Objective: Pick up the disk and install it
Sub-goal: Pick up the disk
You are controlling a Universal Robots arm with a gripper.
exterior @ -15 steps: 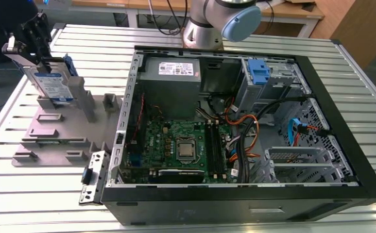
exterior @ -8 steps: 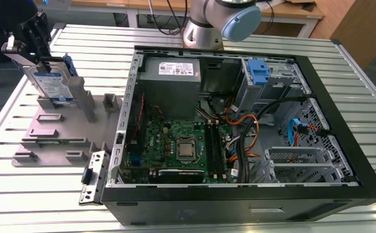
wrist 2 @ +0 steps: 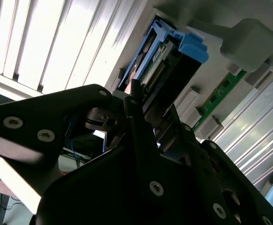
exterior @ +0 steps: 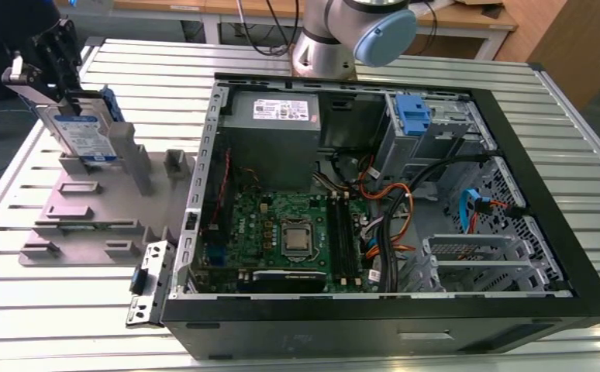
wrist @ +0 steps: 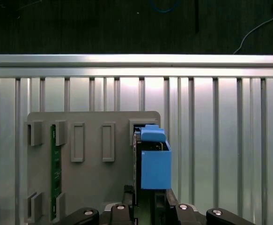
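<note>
So the arm is mounted at the back edge of the slatted metal surface, behind the open PC case. It reaches over to the exterior view's left, and the gripper hangs pointing down above the grey fixture plate.

The jaws are clamped on the disk, gripping it by its top edge. The disk stands upright on its edge, label side facing out, with a blue rail running down one side. Its lower edge sits right by the grey posts of the fixture, and honestly I can't tell if it's touching them or just clear of them.

In the first wrist view you're looking straight down past the gripper at the disk. Its blue rail lines up over a slot near the corner of the plate, and a green circuit-board strip stands in another slot well apart from it.

Inside the case, a bare blue bracket sits in the drive cage beside the grey power supply.
</note>
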